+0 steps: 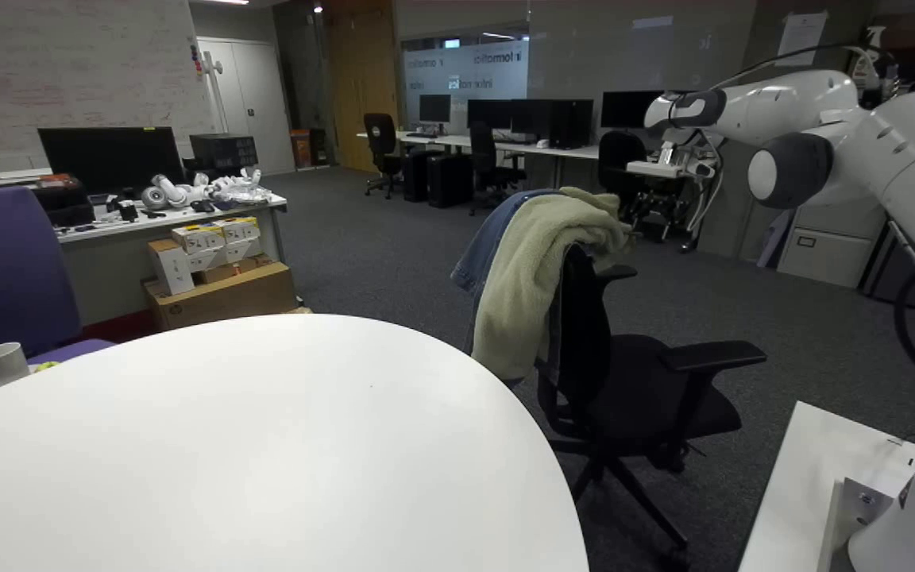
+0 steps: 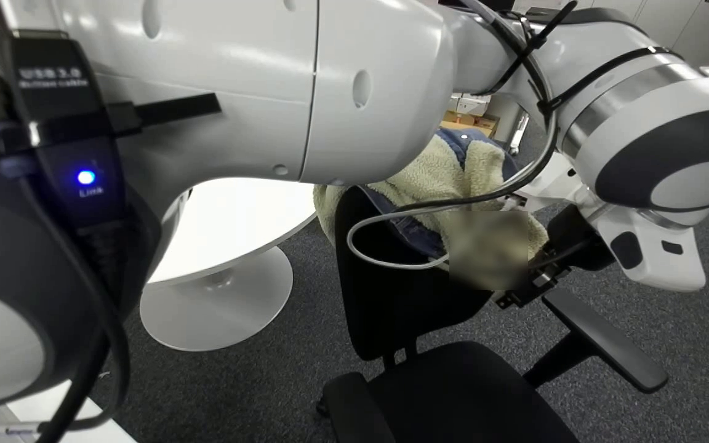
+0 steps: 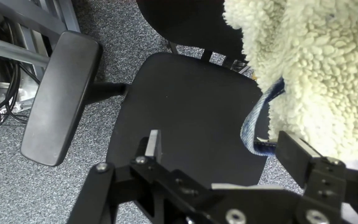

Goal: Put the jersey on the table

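The jersey (image 1: 521, 278), blue denim with a cream fleecy lining, hangs over the back of a black office chair. In the wrist view its fleece (image 3: 325, 77) fills the upper right, and a loop of denim edge (image 3: 250, 132) curls out beside the right finger. My gripper (image 3: 219, 138) stands wide open over the chair seat, the denim loop reaching slightly into the gap near that finger. Whether finger and cloth touch I cannot tell. A blurred patch hides part of the gripper area in an exterior view. The round white table (image 1: 267, 445) stands beside the chair back.
The black chair (image 2: 404, 307) has armrests, one of them (image 3: 61, 99) left of the gripper. A purple chair (image 1: 5, 270) with a white cup (image 1: 3, 363) stands across the table. Cardboard boxes (image 1: 223, 290) sit by a desk. Cables (image 2: 391, 215) loop from the arm near the jersey.
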{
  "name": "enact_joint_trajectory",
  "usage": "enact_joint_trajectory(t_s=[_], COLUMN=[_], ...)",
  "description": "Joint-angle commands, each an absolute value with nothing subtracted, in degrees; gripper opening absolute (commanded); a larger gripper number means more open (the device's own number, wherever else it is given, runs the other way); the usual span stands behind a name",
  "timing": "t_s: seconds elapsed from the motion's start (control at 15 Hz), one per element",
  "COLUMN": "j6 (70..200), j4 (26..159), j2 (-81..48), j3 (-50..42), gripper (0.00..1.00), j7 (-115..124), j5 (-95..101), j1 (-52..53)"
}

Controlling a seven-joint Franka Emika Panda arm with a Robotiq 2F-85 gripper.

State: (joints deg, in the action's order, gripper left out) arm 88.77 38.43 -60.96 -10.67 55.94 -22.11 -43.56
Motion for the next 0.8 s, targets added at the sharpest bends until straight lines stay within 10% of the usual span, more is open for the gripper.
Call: enact_joint_trajectory(t_s=[0.0, 0.73], j6=[87.48, 87.96], j4=[38.85, 40.16], j2=[-60.37, -60.98], j3=[-9.89, -10.36], gripper=[1.0, 1.0], j7=[56.95, 57.8], j5=[-23.4, -22.99], j1=[-43.98, -43.81])
